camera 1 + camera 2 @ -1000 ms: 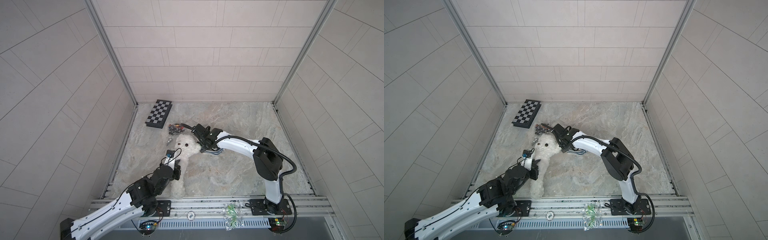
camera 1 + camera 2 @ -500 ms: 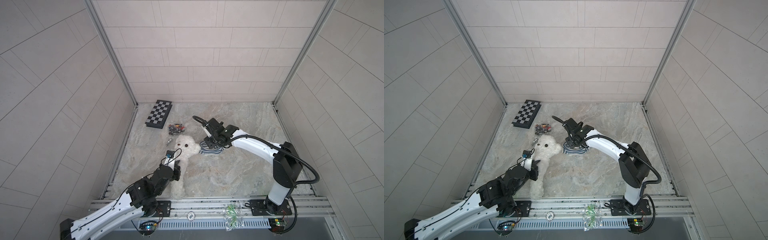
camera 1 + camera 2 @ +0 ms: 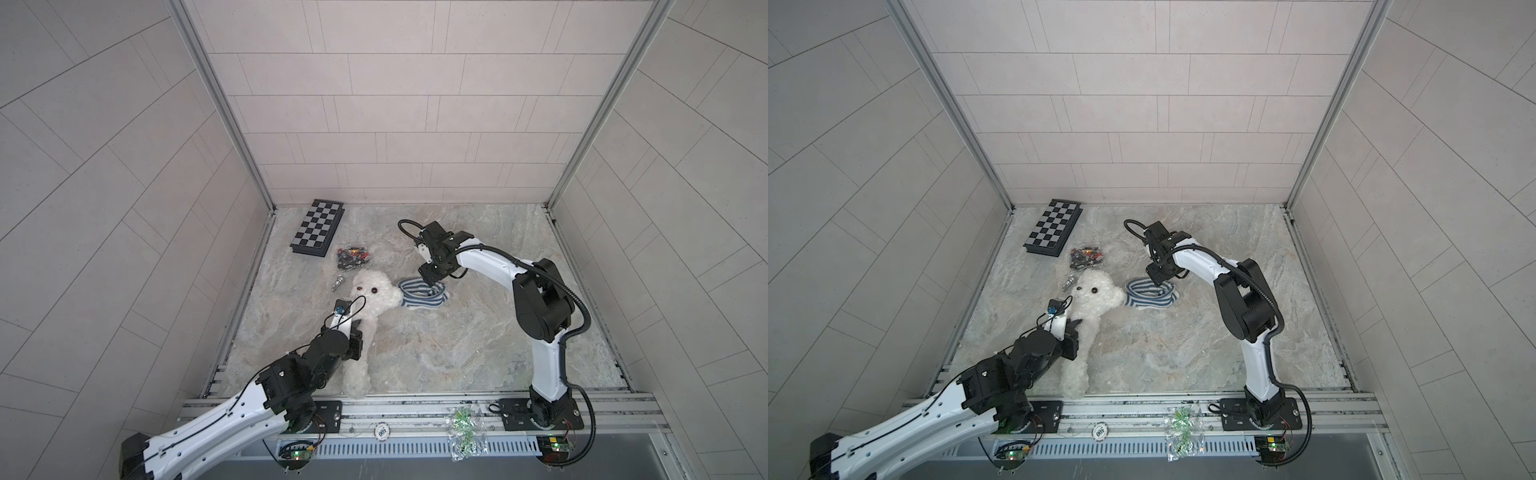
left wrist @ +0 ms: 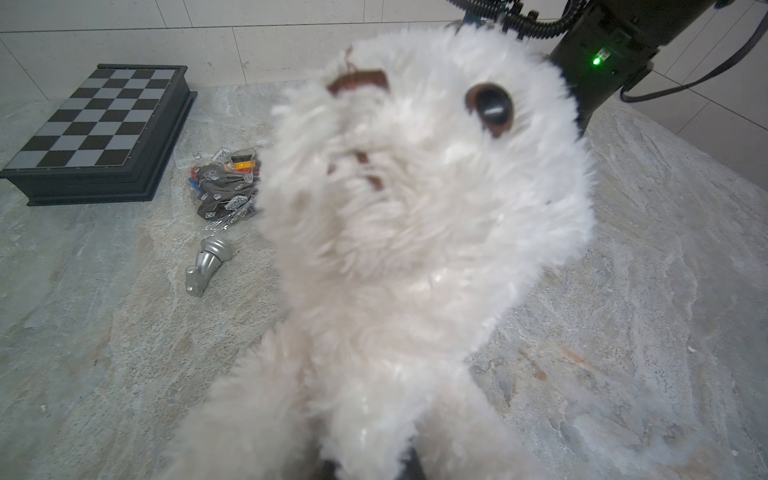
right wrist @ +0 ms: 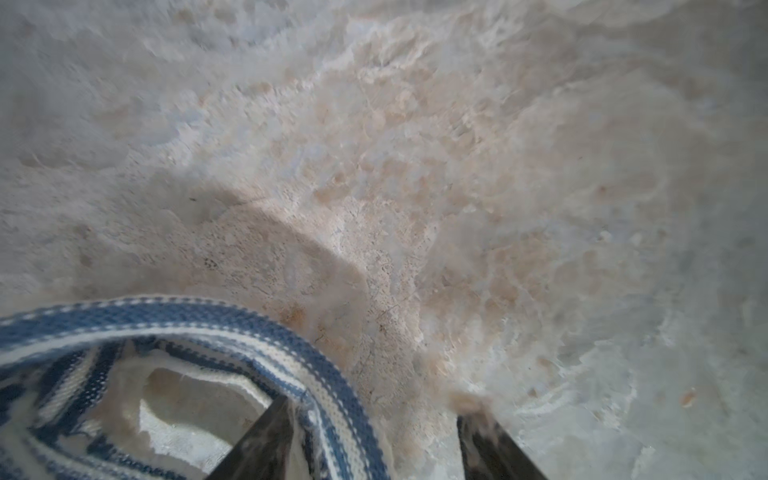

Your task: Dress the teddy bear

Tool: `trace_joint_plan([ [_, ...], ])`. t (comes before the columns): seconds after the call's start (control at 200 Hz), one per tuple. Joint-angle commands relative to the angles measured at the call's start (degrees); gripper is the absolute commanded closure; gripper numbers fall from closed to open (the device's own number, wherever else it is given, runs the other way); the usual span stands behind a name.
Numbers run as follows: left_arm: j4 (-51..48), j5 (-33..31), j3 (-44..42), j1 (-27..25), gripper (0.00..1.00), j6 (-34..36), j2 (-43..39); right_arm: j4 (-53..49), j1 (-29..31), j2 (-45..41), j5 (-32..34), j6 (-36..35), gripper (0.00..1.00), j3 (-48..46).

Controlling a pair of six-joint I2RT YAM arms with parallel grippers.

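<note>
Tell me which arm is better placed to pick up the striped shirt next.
Right. The right gripper is open at the striped shirt, its hem between the jaws; the left gripper is shut on the teddy bear.

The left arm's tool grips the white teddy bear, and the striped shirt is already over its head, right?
Not quite: the striped shirt lies on the table beside the head of the teddy bear, not over it, as both top views show. The left tool does grip the bear.
</note>
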Motion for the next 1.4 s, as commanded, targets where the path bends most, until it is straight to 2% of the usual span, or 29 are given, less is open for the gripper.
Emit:
trace_joint_plan([
  [0.0,3.31,-0.3,0.42,0.38,1.0,0.36,-0.2,-2.69,-0.86,1.97,-2.83,-2.04,0.35,1.5],
  [0.16,3.85,-0.15,0.53,0.68,1.0,0.72,0.61,-2.52,-1.61,3.22,-4.7,-2.34,0.4,1.43],
  [0.39,3.81,-0.16,0.72,1.04,1.0,1.04,0.82,-1.61,-2.01,1.46,-6.96,-1.77,0.81,0.55],
  [0.591,3.78,-0.2,0.81,1.21,1.0,1.09,0.48,-1.33,-1.92,-3.5,-5.64,-1.25,0.96,-0.21],
  [0.681,3.87,-0.23,0.9,1.3,1.0,1.06,0.4,-0.25,-1.41,-7.62,-1.86,-1.63,1.0,-1.49],
  [0.816,4.23,-0.02,1.4,1.47,1.0,1.54,1.23,5.13,3.04,-15.36,9.36,-3.12,1.0,-7.08],
  [0.961,4.36,0.25,2.13,1.56,1.0,2.01,2.25,10.82,7.86,-21.69,15.92,-2.69,0.99,-16.12],
  [1.081,4.43,0.33,2.29,1.66,1.0,2.51,2.66,18.31,13.21,-27.0,21.39,-4.09,0.94,-27.12],
  [1.206,3.97,0.68,2.83,1.73,1.0,3.03,3.38,20.29,15.3,-29.85,19.99,-0.06,0.85,-34.65],
  [1.271,3.88,0.92,3.09,1.82,1.0,3.23,3.79,19.01,15.9,-30.33,19.98,4.59,0.8,-36.42],
  [1.397,2.9,2.0,4.08,1.81,1.0,3.65,4.97,19.26,16.16,-31.04,14.03,7.85,0.71,-38.84],
])
